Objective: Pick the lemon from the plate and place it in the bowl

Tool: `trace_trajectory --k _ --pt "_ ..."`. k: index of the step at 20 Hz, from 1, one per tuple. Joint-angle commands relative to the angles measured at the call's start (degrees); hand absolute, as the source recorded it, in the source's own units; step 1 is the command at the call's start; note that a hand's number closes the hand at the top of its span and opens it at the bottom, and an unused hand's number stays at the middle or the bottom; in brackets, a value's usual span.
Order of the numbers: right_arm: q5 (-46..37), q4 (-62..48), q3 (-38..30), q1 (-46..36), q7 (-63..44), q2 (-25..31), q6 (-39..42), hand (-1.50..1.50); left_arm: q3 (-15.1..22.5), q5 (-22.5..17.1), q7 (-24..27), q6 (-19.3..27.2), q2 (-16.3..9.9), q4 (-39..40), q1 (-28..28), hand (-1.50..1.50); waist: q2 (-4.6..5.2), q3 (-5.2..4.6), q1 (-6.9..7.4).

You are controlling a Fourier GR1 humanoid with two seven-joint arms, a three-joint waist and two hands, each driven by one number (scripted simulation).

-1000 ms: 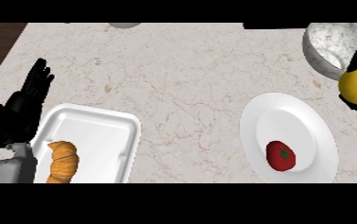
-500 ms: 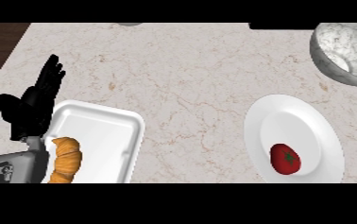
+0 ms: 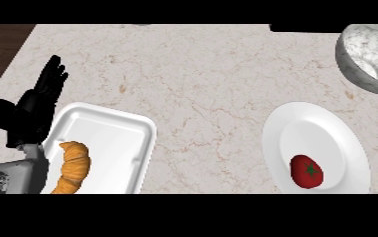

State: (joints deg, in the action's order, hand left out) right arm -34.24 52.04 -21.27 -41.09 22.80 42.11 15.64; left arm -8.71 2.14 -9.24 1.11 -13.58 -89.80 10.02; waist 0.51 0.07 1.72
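head view: left hand [image 3: 35, 106] rests at the desk's [image 3: 199, 81] left edge, fingers [image 3: 53, 73] straight and released. right hand unseen. bowl [image 3: 360, 56] sits top right; the plate [image 3: 317, 148] holds only a tomato [image 3: 306, 171]. no lemon is visible.

Only 1 view is supplied: the head view. It looks steeply down onto the marble counter [image 3: 199, 81] from above its near edge. The white plate [image 3: 336, 131] sits at lower right; relative to it, the bowl [image 3: 358, 56] is cropped above, and the white tray [image 3: 111, 136] lies far left, cut by the lower edge.
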Motion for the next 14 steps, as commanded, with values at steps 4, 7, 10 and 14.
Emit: trace_trajectory --k 4,7,10,14 --pt "-4.68 -21.6 0.92 -11.59 7.56 2.34 -6.58 1.5 1.59 1.2 3.96 0.08 1.79 1.4 -0.81 0.0 0.56 0.03 1.49" --pt "-5.33 -27.42 -0.14 -11.6 12.55 2.27 -11.26 1.5 0.6 -0.33 -0.26 -1.58 -0.37 -0.42 1.76 0.0 0.66 0.11 1.65" --pt "-14.24 -28.4 6.93 -9.68 2.46 4.32 -11.29 1.5 0.59 0.64 1.35 -0.8 -0.05 2.63 2.59 0.0 1.5 -0.01 2.59" --pt "-12.7 -36.23 4.8 -9.16 6.3 3.59 -10.63 -1.5 2.05 0.58 -0.54 -0.26 1.48 -0.49 2.74 0.0 1.39 0.28 2.97"
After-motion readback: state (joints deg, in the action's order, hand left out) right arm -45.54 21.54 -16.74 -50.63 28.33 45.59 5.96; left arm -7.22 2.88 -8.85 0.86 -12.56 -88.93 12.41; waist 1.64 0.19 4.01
